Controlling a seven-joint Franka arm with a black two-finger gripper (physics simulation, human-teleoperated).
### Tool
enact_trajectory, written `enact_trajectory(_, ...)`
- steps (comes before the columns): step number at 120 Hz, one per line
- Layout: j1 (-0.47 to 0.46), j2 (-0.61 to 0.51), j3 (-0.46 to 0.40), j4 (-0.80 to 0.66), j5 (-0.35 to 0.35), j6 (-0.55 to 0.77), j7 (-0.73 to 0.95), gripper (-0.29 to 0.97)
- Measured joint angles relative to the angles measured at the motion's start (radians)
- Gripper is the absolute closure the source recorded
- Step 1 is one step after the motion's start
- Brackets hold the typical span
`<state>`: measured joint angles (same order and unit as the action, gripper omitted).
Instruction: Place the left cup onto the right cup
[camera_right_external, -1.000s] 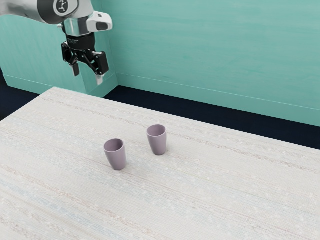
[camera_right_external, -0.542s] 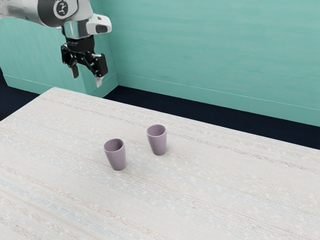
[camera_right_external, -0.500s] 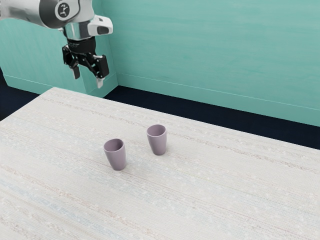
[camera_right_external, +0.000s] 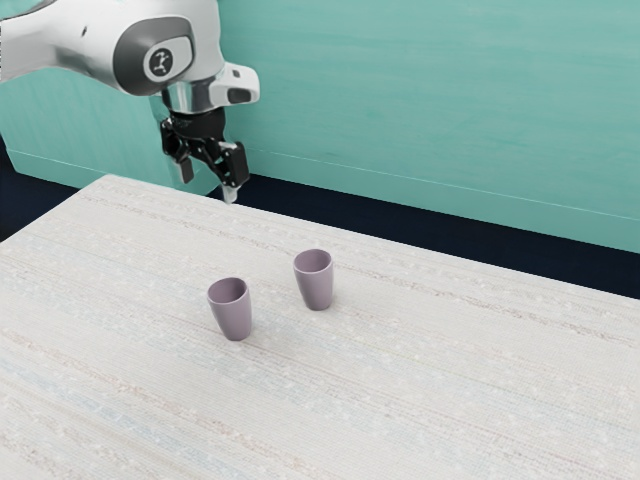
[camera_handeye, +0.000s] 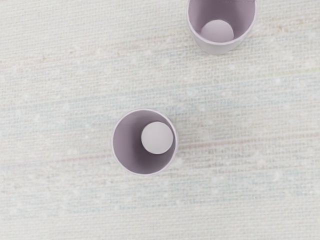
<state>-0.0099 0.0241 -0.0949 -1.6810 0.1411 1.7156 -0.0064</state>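
Above the table's far edge, toward the exterior view's left, my gripper hangs high, its two black fingers spread apart with nothing between them. Both cups stand upright on the table, mouths up, around the middle of the top and well clear of every edge. The left cup sits nearer the front edge. The right cup stands near it, a little farther back toward the far edge, with bare table between them, so they do not touch. Through the wrist view I look straight down into two open mouths, one cup close to under my hand and the other off to one side. Each pale bottom shows, so both are empty. By my reading nothing of the task is done: the left cup is neither gripped nor lifted, and the right cup carries nothing. All of it is left: bring the hand down over the left cup, close on its wall, raise it clear, carry it across the gap and set it onto the right cup's mouth. The cups narrow toward the base, so I judge the lifted one should nest if kept upright and centred.
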Motion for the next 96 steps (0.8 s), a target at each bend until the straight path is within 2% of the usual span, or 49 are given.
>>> enact_trajectory(96,0.035,-0.001,-0.022,-0.178,-0.010,0.161,-0.066,0.00)
